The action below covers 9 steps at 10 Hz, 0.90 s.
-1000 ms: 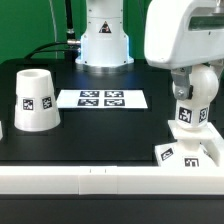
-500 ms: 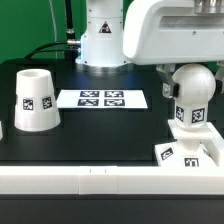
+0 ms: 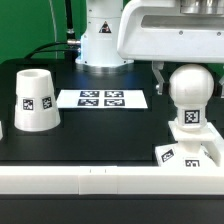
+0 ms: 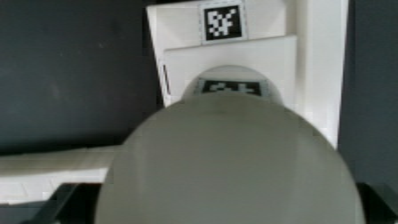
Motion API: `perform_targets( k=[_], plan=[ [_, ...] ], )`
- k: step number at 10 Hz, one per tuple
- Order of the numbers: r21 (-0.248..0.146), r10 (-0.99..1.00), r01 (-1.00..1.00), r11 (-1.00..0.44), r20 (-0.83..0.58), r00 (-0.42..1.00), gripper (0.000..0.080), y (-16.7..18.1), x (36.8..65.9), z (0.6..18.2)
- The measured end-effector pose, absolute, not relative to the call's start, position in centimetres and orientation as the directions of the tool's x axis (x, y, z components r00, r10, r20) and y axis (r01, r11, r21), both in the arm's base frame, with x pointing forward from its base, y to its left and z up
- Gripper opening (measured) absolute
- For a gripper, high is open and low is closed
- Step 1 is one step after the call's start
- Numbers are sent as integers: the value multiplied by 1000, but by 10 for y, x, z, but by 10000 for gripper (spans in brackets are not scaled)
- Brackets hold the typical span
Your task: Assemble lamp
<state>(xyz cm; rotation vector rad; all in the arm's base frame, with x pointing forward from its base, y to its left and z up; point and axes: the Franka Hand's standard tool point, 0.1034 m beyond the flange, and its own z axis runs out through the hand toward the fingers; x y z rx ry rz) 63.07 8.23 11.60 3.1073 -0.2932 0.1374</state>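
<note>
White bulb [image 3: 190, 95] upright on the flat base [image 3: 205, 150], at the near edge on the exterior view's right.
Its round head fills your wrist view; the gripper [image 3: 175, 68] is down around it, and its jaws pinch it. The shade [image 3: 35, 100] stands well apart on the exterior view's left, with the marker board [image 3: 103, 98] between.

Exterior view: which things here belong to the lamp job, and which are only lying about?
Belonging to the job: shade; bulb; base.

Only lying about: marker board; black table.
</note>
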Motion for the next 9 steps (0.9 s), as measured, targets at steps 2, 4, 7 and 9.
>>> perform_targets(
  k=[2, 4, 7, 9],
  plan=[
    [-10, -362, -362, -932, 86, 928, 577, 82, 630, 116],
    [-28, -512, -512, -859, 72, 856, 577, 81, 629, 115],
    [-50, -714, -712, -701, 36, 700, 577, 81, 627, 114],
    [-52, -799, -798, -600, 6, 601, 577, 84, 624, 114]
  ],
)
